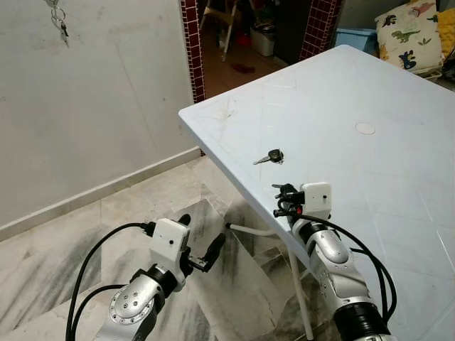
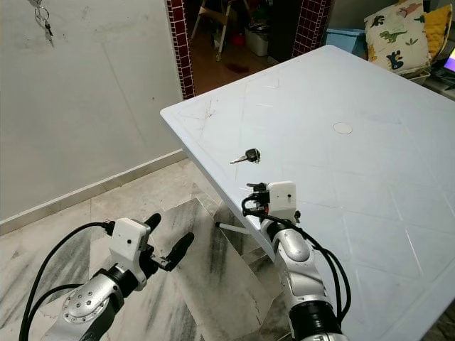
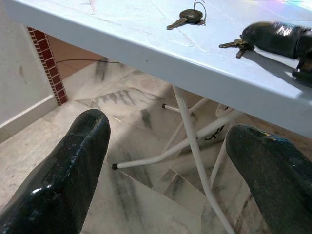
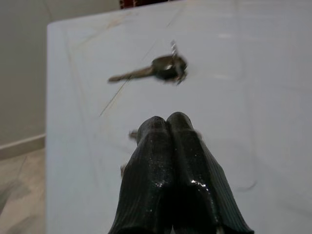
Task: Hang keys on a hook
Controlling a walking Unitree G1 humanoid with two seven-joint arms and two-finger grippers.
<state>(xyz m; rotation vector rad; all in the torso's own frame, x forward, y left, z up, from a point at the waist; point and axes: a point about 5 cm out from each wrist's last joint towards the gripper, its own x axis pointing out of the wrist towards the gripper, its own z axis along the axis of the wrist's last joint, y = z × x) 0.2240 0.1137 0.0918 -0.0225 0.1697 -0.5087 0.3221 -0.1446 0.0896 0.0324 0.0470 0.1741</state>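
Note:
A dark-headed key [image 1: 269, 157] with a ring lies near the corner edge of the white table [image 1: 370, 177]. My right gripper [image 1: 282, 192] rests on the tabletop just short of that key, fingers [image 4: 168, 141] pressed shut. In the left wrist view a second small bunch of keys [image 3: 236, 46] lies at its tip, partly under the fingers; I cannot tell if it is pinched. My left gripper [image 1: 201, 234] hangs open, at about tabletop height beside the table. High on the wall at the far left, another key bunch [image 1: 58, 17] hangs.
The table stands on thin white legs [image 3: 192, 141] over a marble floor [image 1: 85, 241]. A plain wall [image 1: 99, 106] runs along the left, with a brick-edged doorway [image 1: 190, 42] behind the table. A dinosaur-print cushion [image 1: 405, 32] lies at the far right.

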